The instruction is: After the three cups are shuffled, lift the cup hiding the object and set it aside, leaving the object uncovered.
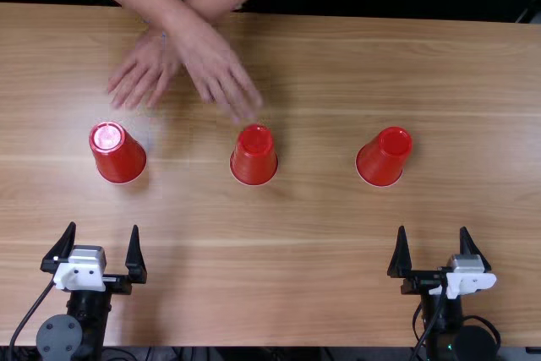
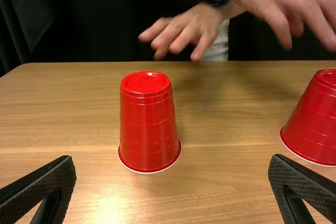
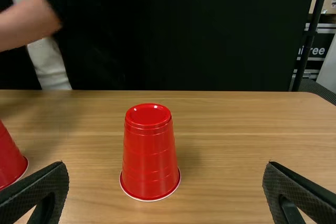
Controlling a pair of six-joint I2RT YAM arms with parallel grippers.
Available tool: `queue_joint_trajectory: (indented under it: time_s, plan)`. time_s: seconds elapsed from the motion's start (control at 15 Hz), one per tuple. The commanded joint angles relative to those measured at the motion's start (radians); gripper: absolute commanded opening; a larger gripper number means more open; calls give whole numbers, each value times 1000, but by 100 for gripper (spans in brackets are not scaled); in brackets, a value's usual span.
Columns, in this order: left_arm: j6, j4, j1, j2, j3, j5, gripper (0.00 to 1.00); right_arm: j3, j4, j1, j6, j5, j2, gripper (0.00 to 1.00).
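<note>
Near edge of the bench (image 1: 321, 217), toward the left corner: left arm (image 1: 84, 270); the left jaws are spread wide, hold nothing and point at the far edge.

Ahead of it, well apart: left cup (image 1: 117, 152), red, upside down, rim on the bench.

Over the far edge: a person's two hands, crossed at the wrists. One hand (image 1: 144, 69) is spread beyond the left cup. The other hand (image 1: 218, 72) has its fingertips just beyond the middle cup's top; I cannot tell whether they touch.

Mid-bench: middle cup (image 1: 254, 155), red, upside down.

Further right, in the same row: right cup (image 1: 385, 156), red, upside down.

Near edge, toward the right corner: right arm (image 1: 461, 275); the right jaws are wide and hold nothing.
</note>
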Motion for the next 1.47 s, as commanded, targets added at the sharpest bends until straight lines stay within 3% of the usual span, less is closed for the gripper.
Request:
queue_joint_trajectory:
  time_s: [0.0,0.4,0.53,0.67,0.93,1.07,1.2,1.27,1.4]
  plan:
    - [8,-31,13,-10,-18,21,100,-6,7,-9,7,-12,-6,100]
    - [8,-31,13,-10,-18,21,100,-7,7,-9,7,-12,-6,100]
    - [8,-31,12,-10,-18,10,100,-7,7,-9,0,-12,-6,100]
    - [10,-31,13,-10,-18,6,100,0,7,-9,-2,-2,-6,100]
    - [102,30,13,-10,-18,3,100,74,4,-12,-6,7,-6,100]
    - [98,-24,13,-10,114,1,100,157,-5,-12,-4,16,-2,100]
    - [94,-166,16,99,258,-19,100,244,-7,-14,-4,71,89,100]
    - [94,-193,16,152,349,-32,100,299,-15,-14,-6,71,129,100]
    - [94,-304,16,307,547,-34,100,425,-103,-12,-6,71,215,100]
